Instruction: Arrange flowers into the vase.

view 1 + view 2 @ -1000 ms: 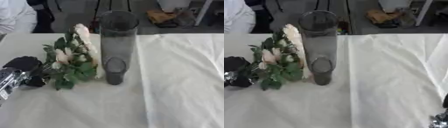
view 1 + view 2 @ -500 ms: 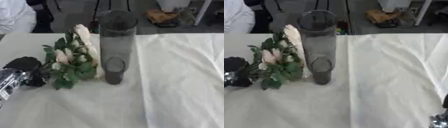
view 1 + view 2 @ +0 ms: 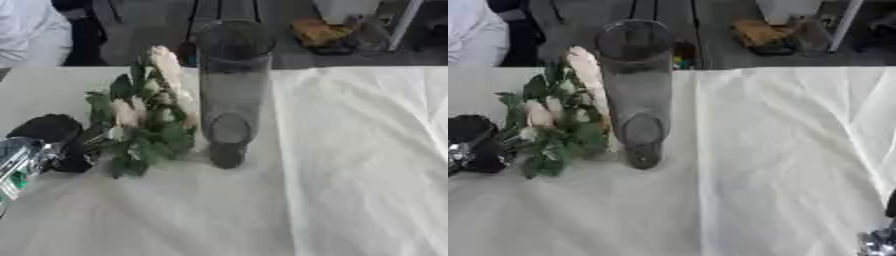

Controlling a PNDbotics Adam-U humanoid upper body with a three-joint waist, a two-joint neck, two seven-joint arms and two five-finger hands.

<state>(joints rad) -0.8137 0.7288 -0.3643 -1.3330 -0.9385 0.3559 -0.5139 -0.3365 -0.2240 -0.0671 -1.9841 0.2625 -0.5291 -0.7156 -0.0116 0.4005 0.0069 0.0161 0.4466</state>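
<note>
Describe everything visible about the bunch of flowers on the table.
The bunch of flowers lies on its side on the white tablecloth, left of the tall, upright, smoky see-through vase and close against it. It has several pale cream to pinkish blooms, one long bud pointing away toward the far edge, and dark green leaves spread around them. Its stem end points toward the left robot hand, black and silver, which is at that end; the grip itself is unclear.

one tall glass vase [image 3: 231, 85], one flower bunch [image 3: 144, 115], one white tablecloth [image 3: 350, 165], two robot hands [image 3: 44, 145]
</note>
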